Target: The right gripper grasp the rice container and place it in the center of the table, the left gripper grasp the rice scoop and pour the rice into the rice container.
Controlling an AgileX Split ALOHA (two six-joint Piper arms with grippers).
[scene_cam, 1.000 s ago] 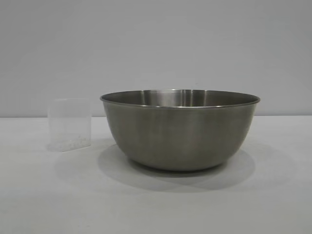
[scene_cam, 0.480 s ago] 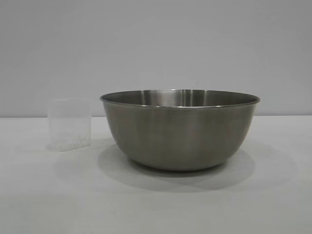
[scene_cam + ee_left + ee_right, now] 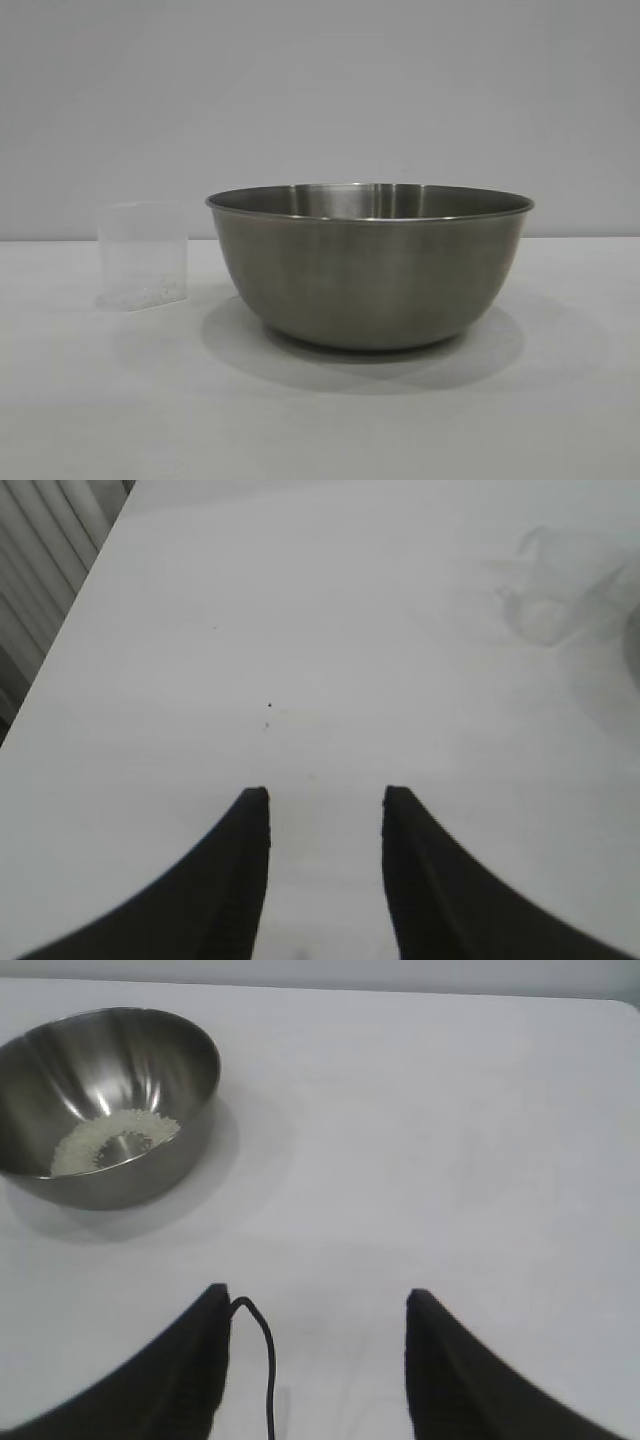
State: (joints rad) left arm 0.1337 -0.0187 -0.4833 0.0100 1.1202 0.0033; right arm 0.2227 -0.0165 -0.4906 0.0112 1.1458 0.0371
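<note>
- While both arms hang back over bare counter (image 3: 560, 420), the left end effector (image 3: 326, 798) has its fingers apart with nothing between them, and the right end effector (image 3: 318, 1298) gapes wider, equally empty.
- Farther out, the rice container (image 3: 370, 265) stands upright mid-counter with rice (image 3: 112, 1140) already ringed in its bottom.
- Just beside it, apart, the rice scoop (image 3: 142, 256) stands upright with only a few grains left.
- Judging by this, placing and pouring look done; little seems to remain but keeping both arms clear.
</note>
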